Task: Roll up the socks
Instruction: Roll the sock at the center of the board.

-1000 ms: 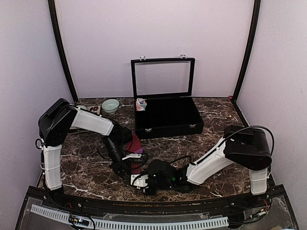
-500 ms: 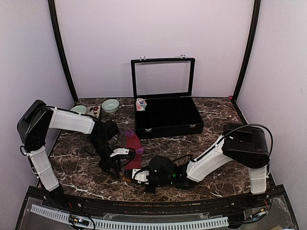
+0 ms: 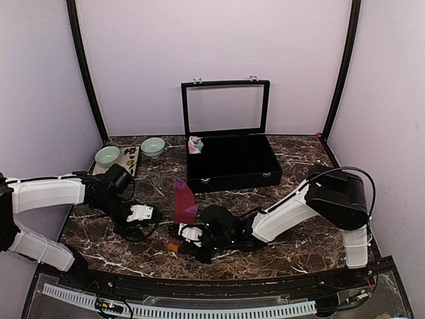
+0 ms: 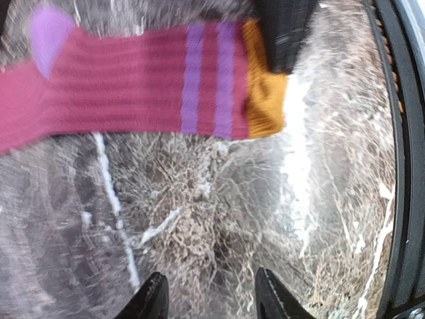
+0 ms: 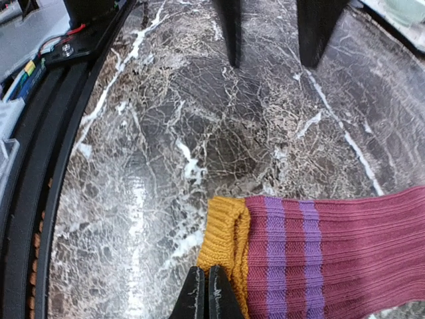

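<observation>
On the dark marble table [image 3: 299,246] a maroon sock [image 3: 184,199] lies stretched out. The right gripper [image 5: 204,292] is clenched on its orange cuff [image 5: 222,232]. The left gripper [image 4: 211,296] hovers nearby, jaws released.

Soft overhead light keeps the top view sharp with faint shadows, while the left wrist view blurs the maroon sock [image 4: 133,86], perhaps from motion, and glare streaks the glossy bench [image 5: 136,199].

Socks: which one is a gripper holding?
The maroon striped sock, pinched at its orange cuff by the shut right gripper. The salmon-pink sock sits untouched at the black case's back-left corner.
</observation>
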Robot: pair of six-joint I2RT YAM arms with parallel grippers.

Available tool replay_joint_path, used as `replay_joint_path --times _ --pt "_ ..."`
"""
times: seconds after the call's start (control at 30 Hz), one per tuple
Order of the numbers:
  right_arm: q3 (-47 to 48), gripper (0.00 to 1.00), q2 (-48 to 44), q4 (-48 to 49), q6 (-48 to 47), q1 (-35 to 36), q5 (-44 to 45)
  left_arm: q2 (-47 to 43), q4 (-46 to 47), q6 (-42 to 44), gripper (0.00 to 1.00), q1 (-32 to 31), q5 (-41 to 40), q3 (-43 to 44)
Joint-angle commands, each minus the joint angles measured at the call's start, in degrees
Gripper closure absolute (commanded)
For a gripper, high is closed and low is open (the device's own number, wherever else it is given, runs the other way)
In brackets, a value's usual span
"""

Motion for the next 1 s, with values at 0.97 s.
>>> replay_joint_path --times 0.97 --pt "4.38 1.00 13.39 -22.88 25.34 -10.93 -19.94 1.97 27.67 11.93 0.67 -24.69 -14.35 -7.13"
